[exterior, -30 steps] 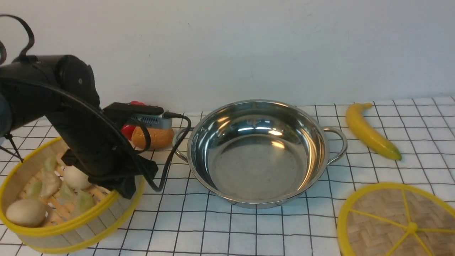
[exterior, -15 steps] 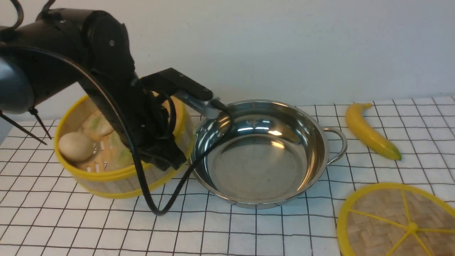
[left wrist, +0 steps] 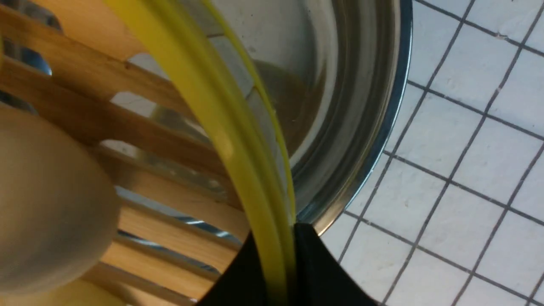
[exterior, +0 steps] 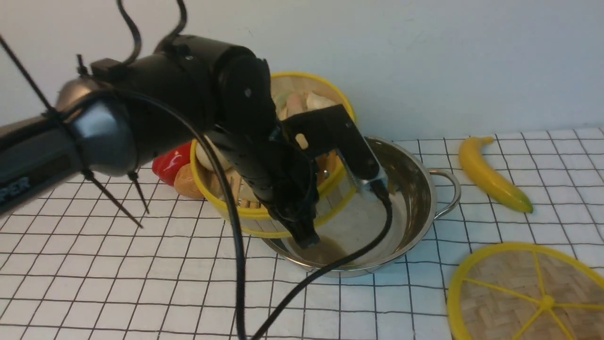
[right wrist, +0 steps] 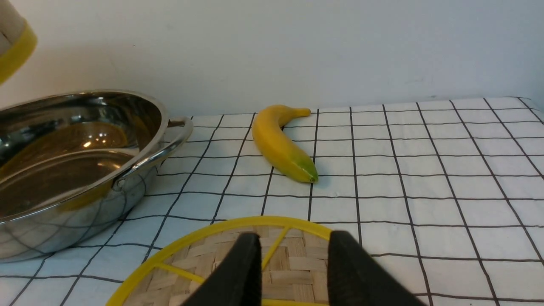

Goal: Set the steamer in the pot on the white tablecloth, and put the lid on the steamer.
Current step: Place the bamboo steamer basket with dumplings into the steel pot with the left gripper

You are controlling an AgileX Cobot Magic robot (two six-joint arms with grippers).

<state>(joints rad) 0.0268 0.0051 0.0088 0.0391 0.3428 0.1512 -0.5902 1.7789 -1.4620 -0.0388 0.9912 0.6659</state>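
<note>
At the far left of the bench, a red pepper [exterior: 170,163] and a bread roll [exterior: 186,182] lie on the white tablecloth [exterior: 141,283], half hidden behind the steamer [exterior: 245,222]. The left arm [exterior: 141,118] reaches in from the left and carries the steamer in the air. The left fingers [left wrist: 323,284] are pinched on its yellow rim at the near edge, one inside the wall and one outside.

The steamer is steeply tilted. Its far rim rides high against the wall and its near rim hangs low, so the open mouth faces up and towards us. It hangs over the left part of the pot [exterior: 410,198], and the pot's metal shows through the slatted floor in the left wrist view. We cannot tell whether its low edge touches the pot. A bun [left wrist: 42,204] lies on the slats, and dumplings [exterior: 302,101] show near the high rim.

The pot sits upright at the centre of the cloth, its right loop handle pointing right. Further right a banana [exterior: 490,174] lies with its long axis running from far left to near right, green tip nearest.

At the near right the lid [exterior: 519,293] lies flat on the cloth, knob up. The right fingers [right wrist: 238,276] are held nearly level, short of it, with a narrow gap between them, gripping nothing.
</note>
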